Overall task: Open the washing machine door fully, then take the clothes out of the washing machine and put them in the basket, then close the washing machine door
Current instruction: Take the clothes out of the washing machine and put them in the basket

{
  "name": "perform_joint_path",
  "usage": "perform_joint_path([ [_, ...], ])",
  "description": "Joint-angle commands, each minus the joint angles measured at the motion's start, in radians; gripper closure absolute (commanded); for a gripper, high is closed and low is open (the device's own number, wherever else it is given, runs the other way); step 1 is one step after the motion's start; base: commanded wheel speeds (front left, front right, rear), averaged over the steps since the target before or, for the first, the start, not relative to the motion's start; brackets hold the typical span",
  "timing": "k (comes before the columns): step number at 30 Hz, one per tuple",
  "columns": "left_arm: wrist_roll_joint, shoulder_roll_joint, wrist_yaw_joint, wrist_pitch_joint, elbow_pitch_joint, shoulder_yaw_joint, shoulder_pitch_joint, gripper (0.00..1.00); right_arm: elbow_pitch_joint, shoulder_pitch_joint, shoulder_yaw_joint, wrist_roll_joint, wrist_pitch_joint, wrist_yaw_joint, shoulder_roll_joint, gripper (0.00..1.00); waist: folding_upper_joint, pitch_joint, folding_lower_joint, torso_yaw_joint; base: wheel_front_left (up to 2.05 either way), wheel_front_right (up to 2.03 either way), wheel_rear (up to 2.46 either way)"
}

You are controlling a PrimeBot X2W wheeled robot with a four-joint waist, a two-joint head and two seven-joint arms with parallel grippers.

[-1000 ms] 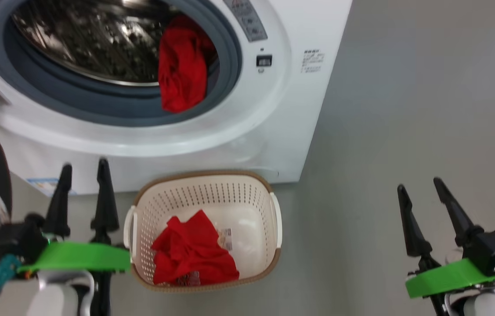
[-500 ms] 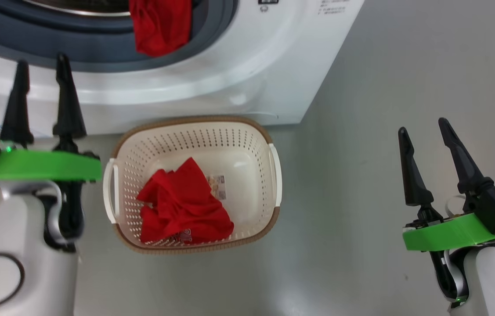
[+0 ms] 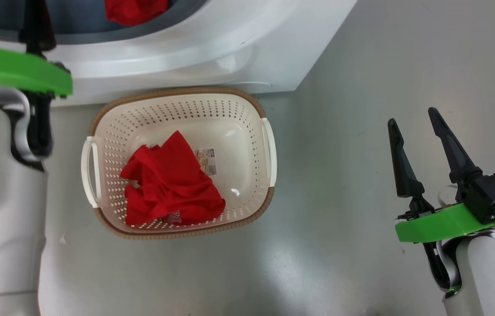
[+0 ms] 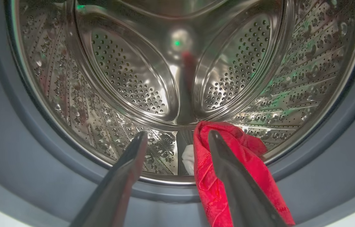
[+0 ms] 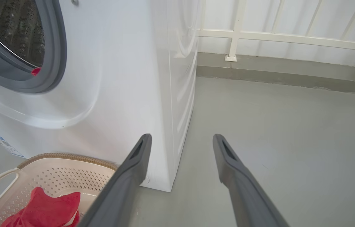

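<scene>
Grey floor (image 3: 361, 79) carries everything. Washing machine (image 3: 251, 44), white, stands on it, with a pale railing (image 5: 275, 36) along the floor's back edge beyond. Its mouth is uncovered, and a grey rubber ring (image 4: 7, 151) frames the perforated steel drum (image 4: 127, 72).

Basket (image 3: 177, 91), cream with a brown rim, sits on the floor just in front of the machine's base. Its far rim is close to the white panel; touching or not, cannot tell.

Clothes in two lots:
- One red garment (image 3: 168, 184) lies crumpled in the basket, toward its left near corner, beside a small sticker (image 3: 207, 160) on the basket bottom.
- Second red garment (image 4: 204, 183) hangs from the drum's lower lip out over the rubber ring. A white cloth piece (image 4: 189, 157) lies just beside it, inside the drum at the lip.

Left gripper (image 4: 176, 134) is at the drum mouth, released, fingers spread with nothing between them. In the left wrist view, the right-side finger crosses in front of the hanging garment; contact cannot be told.

Right gripper (image 3: 411, 115) hovers over bare floor well to the right of the basket, likewise released and empty.
</scene>
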Motion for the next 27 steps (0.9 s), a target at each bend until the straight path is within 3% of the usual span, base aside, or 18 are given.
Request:
perform_joint_path([
  [1,-0.012,0.042,-0.009,0.009,0.006,0.021,-0.038,0.00,-0.014,-0.004,0.030,0.000,-0.006,0.005,-0.003,0.00,0.0000,0.014,0.0000,-0.008,0.00,0.00,0.00],
  [6,-0.048,0.037,-0.041,0.028,0.104,0.026,-0.131,0.00,-0.002,-0.016,0.040,0.014,-0.006,0.005,-0.003,0.00,0.0000,0.033,0.0000,-0.020,0.00,0.00,0.00],
  [14,-0.196,0.017,-0.095,0.132,0.298,0.075,-0.312,0.00,0.012,-0.034,0.059,0.034,-0.006,0.005,-0.003,0.00,0.0000,0.059,0.0000,-0.058,0.00,0.00,0.00],
  [27,-0.246,0.089,-0.112,0.388,0.498,-0.004,-0.419,0.00,0.028,-0.033,0.082,0.073,-0.006,0.005,-0.003,0.00,0.0000,0.066,0.0000,-0.142,0.00,0.00,0.00],
])
